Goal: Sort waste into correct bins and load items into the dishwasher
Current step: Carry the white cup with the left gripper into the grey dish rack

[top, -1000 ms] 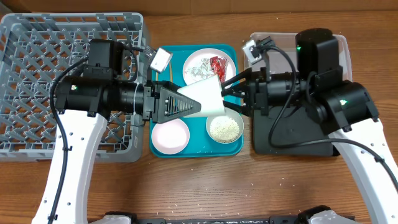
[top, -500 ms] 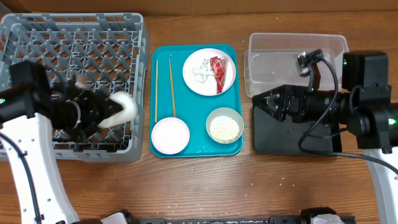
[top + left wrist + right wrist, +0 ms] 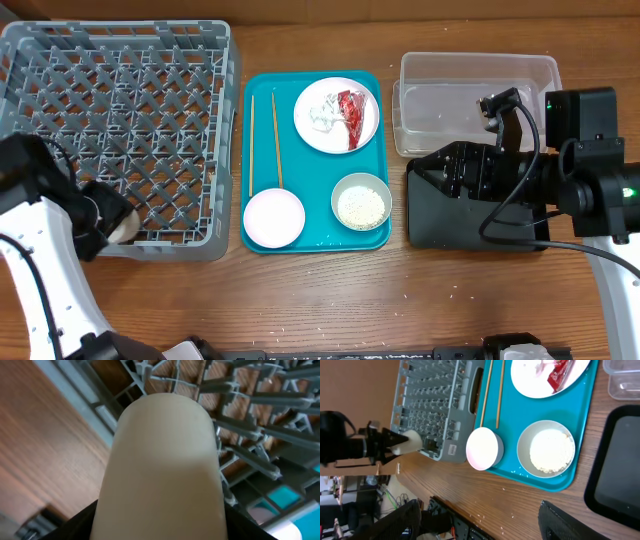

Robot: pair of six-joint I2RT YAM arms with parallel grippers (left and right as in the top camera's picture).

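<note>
My left gripper (image 3: 118, 225) is shut on the small white cup (image 3: 165, 460), holding it at the middle of the front edge of the grey dish rack (image 3: 232, 100). The cup also shows in the overhead view (image 3: 124, 230) and in the right wrist view (image 3: 411, 442). My right gripper (image 3: 437, 178) is open and empty over the black tray (image 3: 470, 232). On the teal tray (image 3: 315, 175) are the plate (image 3: 330, 135) with the red wrapper (image 3: 350, 107) and tissue wad (image 3: 322, 112), the pink bowl (image 3: 273, 217), the grey-green bowl (image 3: 339, 196) holding rice (image 3: 362, 206), and the chopsticks (image 3: 275, 140).
The clear tub (image 3: 480, 85) stands behind the black tray at the right. The rack's lattice (image 3: 250, 420) is right behind the cup. A few loose rice grains lie on the wooden table (image 3: 520, 505) near the front edge.
My left arm swung the cup from above the teal tray to the middle of the rack's front edge. My right arm drew back from the teal tray to above the black tray.
</note>
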